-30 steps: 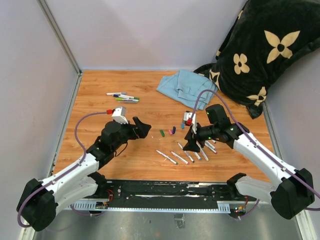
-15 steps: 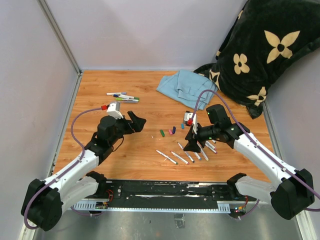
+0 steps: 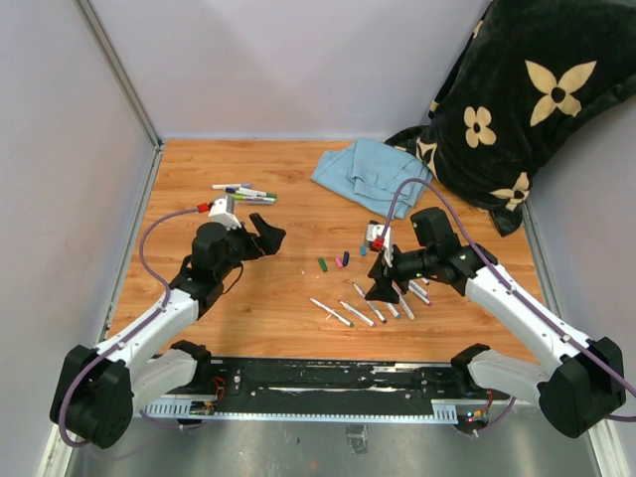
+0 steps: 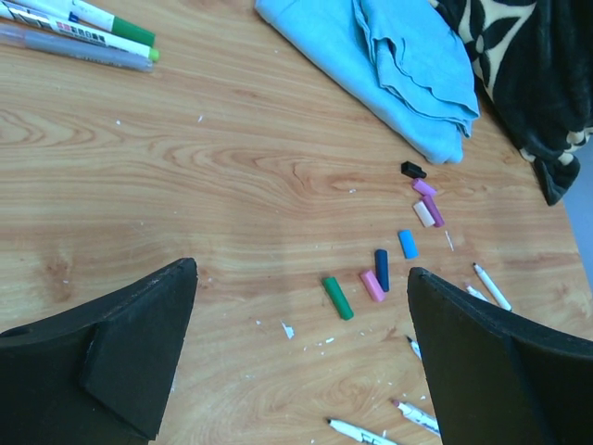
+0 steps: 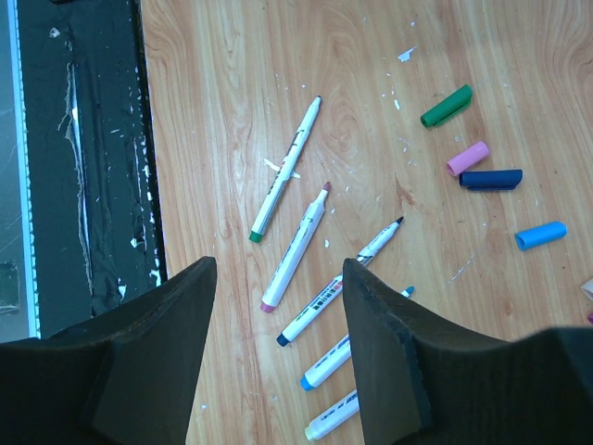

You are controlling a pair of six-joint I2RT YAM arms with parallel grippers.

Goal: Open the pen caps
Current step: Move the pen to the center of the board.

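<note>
Left claw [image 3: 270,231] is hanging wide open over the wooden worktop [image 3: 179,179], gripping nothing, and its wrist camera is showing bare wood between the two black fingers [image 4: 130,343]. Right claw [image 3: 382,283] is hovering partly open and empty too, sitting just above a row of uncapped markers [image 3: 368,310]; from its wrist view the gap of the right claw [image 5: 278,264] is framing those white barrels [image 5: 296,246], tips bared, lying side by side at a slant. Now the pen caps [image 3: 341,260]: they are lying loose in a little scatter on the worktop between the two arms, just beyond the uncapped markers and well clear of the left claw. The left wrist view is picking them out nicely: a green cap [image 4: 338,298], a pink cap [image 4: 372,285], a navy cap [image 4: 382,269] touching the pink one, a blue cap [image 4: 408,244], a purple cap [image 4: 424,187] and a black cap [image 4: 412,170] nearest the blue cloth [image 4: 389,65]. Far left, a bunch of capped markers [image 3: 245,192] is waiting, caps on, one cap showing green [image 4: 130,32]. A dark flowered blanket [image 3: 527,99] is slumping in the far right corner, beside the cloth.
</note>
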